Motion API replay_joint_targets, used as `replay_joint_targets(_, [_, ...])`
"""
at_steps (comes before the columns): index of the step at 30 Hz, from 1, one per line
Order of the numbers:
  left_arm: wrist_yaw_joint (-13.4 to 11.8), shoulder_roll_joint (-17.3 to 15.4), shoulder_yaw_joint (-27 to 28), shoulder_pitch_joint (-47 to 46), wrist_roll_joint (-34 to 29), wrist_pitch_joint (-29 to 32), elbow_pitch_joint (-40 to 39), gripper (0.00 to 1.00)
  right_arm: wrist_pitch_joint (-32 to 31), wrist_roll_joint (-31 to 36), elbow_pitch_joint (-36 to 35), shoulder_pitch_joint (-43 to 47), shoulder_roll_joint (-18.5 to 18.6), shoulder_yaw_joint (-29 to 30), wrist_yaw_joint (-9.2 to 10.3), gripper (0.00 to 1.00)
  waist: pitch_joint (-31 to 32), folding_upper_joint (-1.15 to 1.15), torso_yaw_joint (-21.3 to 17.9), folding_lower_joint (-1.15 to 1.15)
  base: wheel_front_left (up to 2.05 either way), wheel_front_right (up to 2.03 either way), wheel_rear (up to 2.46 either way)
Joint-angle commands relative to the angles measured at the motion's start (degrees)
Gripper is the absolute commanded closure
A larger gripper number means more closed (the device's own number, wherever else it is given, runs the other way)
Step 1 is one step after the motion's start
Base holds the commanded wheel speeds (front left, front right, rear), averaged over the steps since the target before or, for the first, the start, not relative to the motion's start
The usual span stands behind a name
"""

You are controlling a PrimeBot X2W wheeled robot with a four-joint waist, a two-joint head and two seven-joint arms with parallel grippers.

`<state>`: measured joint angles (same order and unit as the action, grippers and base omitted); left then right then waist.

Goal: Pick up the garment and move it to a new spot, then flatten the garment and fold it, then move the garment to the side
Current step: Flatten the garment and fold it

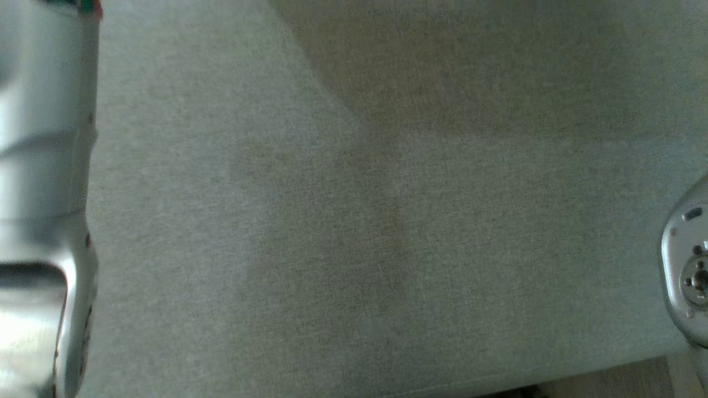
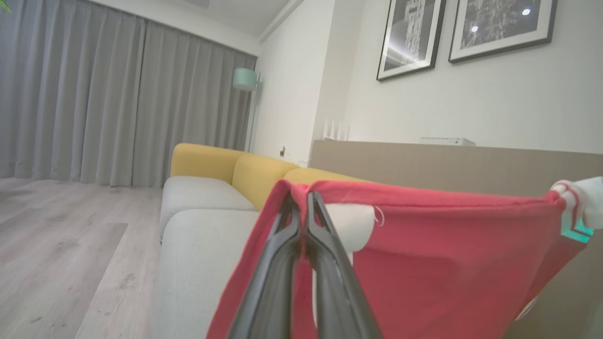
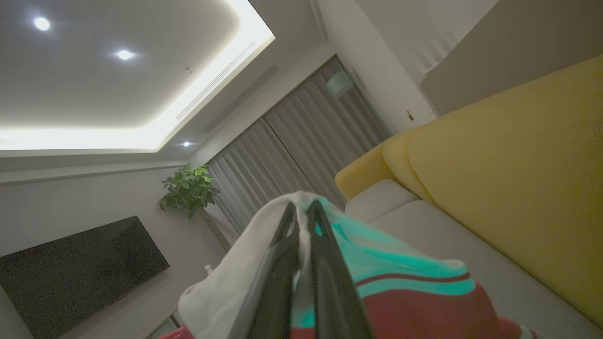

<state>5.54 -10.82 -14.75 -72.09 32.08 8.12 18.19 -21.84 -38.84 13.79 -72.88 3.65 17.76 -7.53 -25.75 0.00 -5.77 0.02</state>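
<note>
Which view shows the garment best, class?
The left wrist view: the garment spreads as a red sheet, top edge pinched by the left end effector. The right wrist view gives a bunched white, teal and red corner in the right end effector. The head view faces grey cushion.

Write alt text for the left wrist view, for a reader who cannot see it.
The left gripper, shut, pinches the top edge of a red garment held taut toward the right. Behind it stand a sofa with grey seats and yellow back cushions, grey curtains and two framed pictures.
</note>
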Motion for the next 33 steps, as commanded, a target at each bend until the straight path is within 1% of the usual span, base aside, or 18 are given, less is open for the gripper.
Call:
replay_joint_targets(1, [0.4,-1.5,0.8,-2.5,-1.0,-3.1,0.7,1.00,1.6,-0.4,-0.3,-1.2,-0.8,-2.0,0.04,1.00,-2.6,0.00,-0.9,-0.02,0.00,0.00,0.00])
replay_joint_targets(4, [1.2,-0.9,-1.6,-3.0,-2.8,-9.0,5.8,1.00,3.7,-0.4,1.5,1.3,-0.8,-5.1,0.04,1.00,-3.6,0.00,-1.1,-0.02,0.00,0.00,0.00])
replay_joint_targets(6, [1.6,-1.3,-4.4,-0.6,-3.6,-11.4,7.9,1.00,4.0,-0.4,0.9,6.1,-0.8,-7.3,0.04,1.00,-3.7,0.00,-1.1,-0.02,0.00,0.00,0.00])
replay_joint_targets(8, [1.8,-2.2,-6.9,3.6,-3.8,-13.4,8.8,1.00,4.0,-0.5,-0.9,13.2,-0.7,-9.9,0.04,1.00,-3.1,0.00,-1.1,-0.02,0.00,0.00,0.00])
replay_joint_targets(11, [1.9,-3.7,-9.9,11.9,-1.9,-14.4,8.5,1.00,3.5,-1.1,-4.3,25.2,0.3,-12.9,0.04,1.00,-2.2,0.00,-1.1,-0.02,0.00,0.00,0.00])
replay_joint_targets(13, [1.9,-5.7,-12.1,17.5,-1.3,-14.7,7.2,1.00,3.2,-1.5,-6.6,32.7,1.5,-14.4,0.04,1.00,-1.5,0.00,-1.0,-0.02,0.00,0.00,0.00])
replay_joint_targets(17, [1.8,-8.8,-12.8,28.9,0.8,-15.8,3.3,1.00,2.1,-2.8,-11.4,45.3,4.1,-15.2,0.04,1.00,0.7,0.00,-0.4,-0.02,0.00,0.00,0.00])
replay_joint_targets(19, [1.0,-10.4,-13.0,34.4,0.9,-16.4,1.1,1.00,1.2,-3.1,-13.5,50.5,5.7,-15.0,0.04,1.00,2.5,0.00,0.0,-0.02,0.00,0.00,0.00])
replay_joint_targets(21, [-0.3,-11.6,-13.5,39.9,0.6,-16.9,-1.1,1.00,-0.5,-3.2,-15.5,55.7,7.2,-14.5,0.04,1.00,4.7,0.00,0.3,-0.02,0.00,0.00,0.00])
replay_joint_targets(25, [-2.8,-12.9,-15.3,50.4,0.5,-16.6,-7.0,1.00,-4.6,-1.4,-19.1,65.4,10.5,-13.3,0.04,1.00,8.7,0.00,0.9,-0.02,0.00,0.00,0.00])
replay_joint_targets(28, [-5.3,-13.7,-16.8,57.9,0.2,-15.9,-12.3,1.00,-8.0,0.1,-21.9,71.9,12.2,-12.4,0.04,1.00,11.1,0.00,1.3,-0.02,0.00,0.00,0.00])
replay_joint_targets(31, [-8.3,-14.3,-18.2,65.3,0.3,-14.8,-17.9,1.00,-12.1,0.5,-25.7,78.8,13.2,-12.1,0.04,1.00,12.9,0.00,1.6,-0.02,0.00,0.00,0.00])
replay_joint_targets(33, [-9.8,-14.3,-19.2,69.9,1.2,-13.7,-21.7,1.00,-14.9,0.3,-28.5,83.5,13.9,-12.1,0.04,1.00,13.4,0.00,1.9,-0.02,0.00,0.00,0.00])
